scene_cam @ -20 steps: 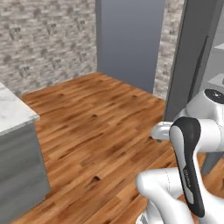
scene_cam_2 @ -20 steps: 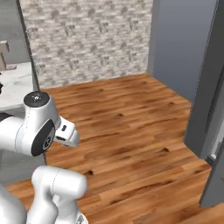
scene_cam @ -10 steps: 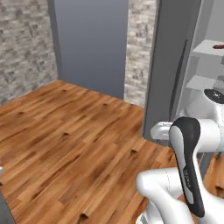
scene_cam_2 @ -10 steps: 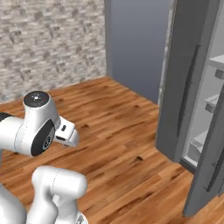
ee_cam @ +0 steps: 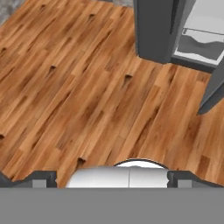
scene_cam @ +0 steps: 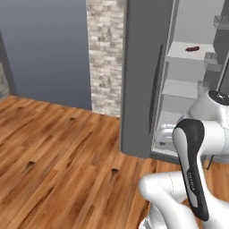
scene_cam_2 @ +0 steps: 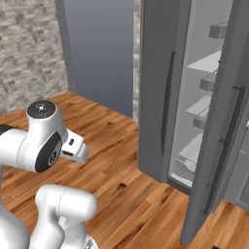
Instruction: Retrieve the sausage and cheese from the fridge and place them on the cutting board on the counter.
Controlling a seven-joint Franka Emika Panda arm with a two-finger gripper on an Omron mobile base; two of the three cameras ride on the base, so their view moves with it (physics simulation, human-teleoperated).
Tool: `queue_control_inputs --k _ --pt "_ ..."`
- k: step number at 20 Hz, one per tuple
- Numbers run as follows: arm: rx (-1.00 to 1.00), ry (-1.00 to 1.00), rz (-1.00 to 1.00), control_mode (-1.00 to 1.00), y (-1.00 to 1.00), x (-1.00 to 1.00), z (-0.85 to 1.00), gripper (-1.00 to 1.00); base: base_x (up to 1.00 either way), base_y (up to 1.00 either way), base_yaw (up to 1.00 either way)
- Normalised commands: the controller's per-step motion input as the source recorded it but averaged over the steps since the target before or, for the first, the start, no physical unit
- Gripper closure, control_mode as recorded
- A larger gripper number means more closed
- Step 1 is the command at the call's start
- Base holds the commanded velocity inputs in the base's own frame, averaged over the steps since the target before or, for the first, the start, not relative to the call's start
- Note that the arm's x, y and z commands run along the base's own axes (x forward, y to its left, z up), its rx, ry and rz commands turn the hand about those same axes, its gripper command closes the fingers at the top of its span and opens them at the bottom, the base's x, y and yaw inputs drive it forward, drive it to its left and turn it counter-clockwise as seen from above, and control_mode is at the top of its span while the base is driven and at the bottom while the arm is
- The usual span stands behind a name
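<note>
The hand [ee_cam: 112, 178] is wide open and holds nothing, and the arm could bump the fridge [scene_cam: 145, 76] door while reaching for the sausage [scene_cam: 192, 48] up high.

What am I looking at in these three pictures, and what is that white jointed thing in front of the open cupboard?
The white jointed thing is a robot arm on a base that drives around a computer-drawn kitchen. Two pictures come from cameras on that base, behind the arm to its left and its right. The third comes from a camera on the hand, looking down at the wooden floor; its two dark fingertips stand wide apart and hold nothing. The cupboard is the fridge, with one door open. On one of its upper shelves lies the sausage, a small dark link the robot is meant to fetch. I cannot make out the cheese in these pictures.
</note>
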Motion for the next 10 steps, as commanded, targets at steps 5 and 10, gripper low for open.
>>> queue_control_inputs --k 5,10 --pt "0.00 0.00 0.00 1.00 0.00 0.00 0.00 -1.00 0.35 0.28 -0.36" --pt "0.00 0.00 0.00 1.00 0.00 0.00 0.00 -1.00 0.35 0.34 -0.35"
